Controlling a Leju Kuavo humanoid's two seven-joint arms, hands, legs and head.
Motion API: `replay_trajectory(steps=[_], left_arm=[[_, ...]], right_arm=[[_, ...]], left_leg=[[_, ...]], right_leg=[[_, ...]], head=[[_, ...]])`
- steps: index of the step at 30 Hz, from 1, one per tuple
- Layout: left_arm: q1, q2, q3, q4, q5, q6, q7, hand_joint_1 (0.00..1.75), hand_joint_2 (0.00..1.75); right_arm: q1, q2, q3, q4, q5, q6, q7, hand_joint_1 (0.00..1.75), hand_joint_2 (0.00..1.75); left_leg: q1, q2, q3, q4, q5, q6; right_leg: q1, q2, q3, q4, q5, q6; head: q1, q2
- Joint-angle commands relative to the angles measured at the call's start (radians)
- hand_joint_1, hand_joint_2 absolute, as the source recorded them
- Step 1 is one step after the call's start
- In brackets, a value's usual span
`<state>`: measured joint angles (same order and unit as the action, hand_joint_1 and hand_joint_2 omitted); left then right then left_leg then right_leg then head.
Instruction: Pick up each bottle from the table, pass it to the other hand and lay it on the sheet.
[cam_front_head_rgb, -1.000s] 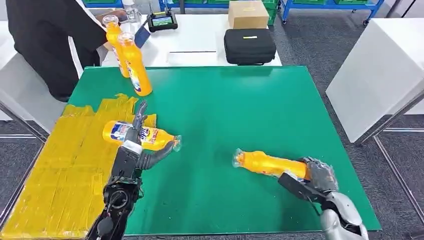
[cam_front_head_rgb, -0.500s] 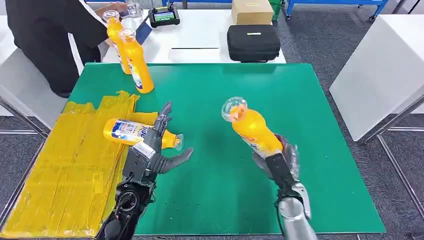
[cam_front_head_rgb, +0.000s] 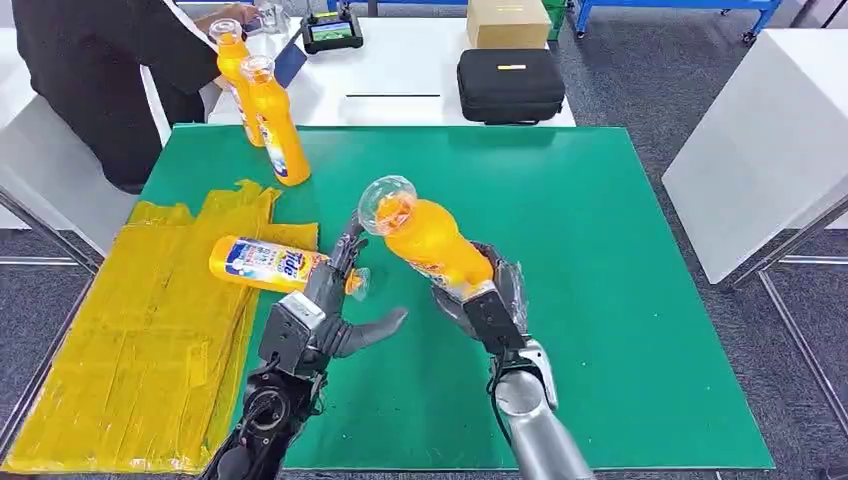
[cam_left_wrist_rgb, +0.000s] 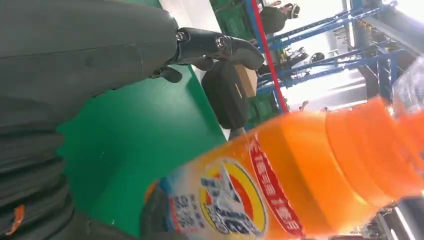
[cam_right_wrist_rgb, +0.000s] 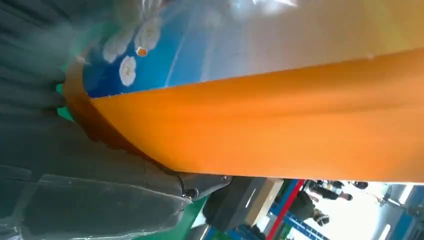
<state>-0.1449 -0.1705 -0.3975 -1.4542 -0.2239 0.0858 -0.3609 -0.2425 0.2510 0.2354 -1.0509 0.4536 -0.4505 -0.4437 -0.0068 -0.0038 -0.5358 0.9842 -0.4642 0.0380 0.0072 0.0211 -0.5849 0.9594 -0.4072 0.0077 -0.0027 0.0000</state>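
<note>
In your head view the green mat (cam_front_head_rgb: 600, 260) fills the centre of the frame. The yellow sheet (cam_front_head_rgb: 130, 330) lies over its left edge, lower left of the frame. One bottle (cam_front_head_rgb: 268, 265) lies on its side at the sheet's right margin. Two upright bottles (cam_front_head_rgb: 262, 112) stand at the mat's upper left corner, one behind the other. The right hand (cam_front_head_rgb: 490, 295) holds a tilted bottle (cam_front_head_rgb: 425, 238) above mid-mat, with the left hand (cam_front_head_rgb: 335, 310) just left of it. Behind the mat, on the white table (cam_front_head_rgb: 400, 75), a black case (cam_front_head_rgb: 510, 85) sits before a cardboard box (cam_front_head_rgb: 505, 22). A person (cam_front_head_rgb: 90, 70) stands upper left.
</note>
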Motion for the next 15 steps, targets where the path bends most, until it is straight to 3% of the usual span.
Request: replay_trajectory(steps=[1, 9, 15], left_arm=[[-0.022, 0.026, -0.022, 0.022, 0.017, 0.002, 0.005, 0.0, 1.75], [-0.054, 0.032, 0.023, 0.03, 0.087, 0.001, -0.019, 0.0, 1.75], [-0.099, 0.024, 0.061, 0.088, 0.183, -0.019, -0.02, 0.0, 1.75]], right_arm=[[-0.095, 0.0, 0.119, 0.136, -0.041, 0.005, -0.031, 1.75, 1.75], [-0.189, 0.055, 0.257, 0.314, -0.026, -0.023, -0.068, 1.75, 1.75], [-0.196, 0.098, 0.539, 0.45, -0.002, -0.143, -0.121, 1.75, 1.75]], left_leg=[[0.0, 0.002, 0.003, -0.001, -0.001, -0.003], [0.0, 0.002, 0.002, -0.001, -0.001, -0.003], [0.001, 0.003, 0.002, -0.001, 0.0, -0.003]], right_leg=[[-0.001, 0.0, 0.002, 0.0, -0.001, 0.001], [0.0, 0.001, 0.001, 0.0, 0.0, 0.0], [0.0, 0.001, 0.001, 0.0, 0.0, 0.0]], head=[[0.0, 0.0], [0.0, 0.0], [0.0, 0.0]])
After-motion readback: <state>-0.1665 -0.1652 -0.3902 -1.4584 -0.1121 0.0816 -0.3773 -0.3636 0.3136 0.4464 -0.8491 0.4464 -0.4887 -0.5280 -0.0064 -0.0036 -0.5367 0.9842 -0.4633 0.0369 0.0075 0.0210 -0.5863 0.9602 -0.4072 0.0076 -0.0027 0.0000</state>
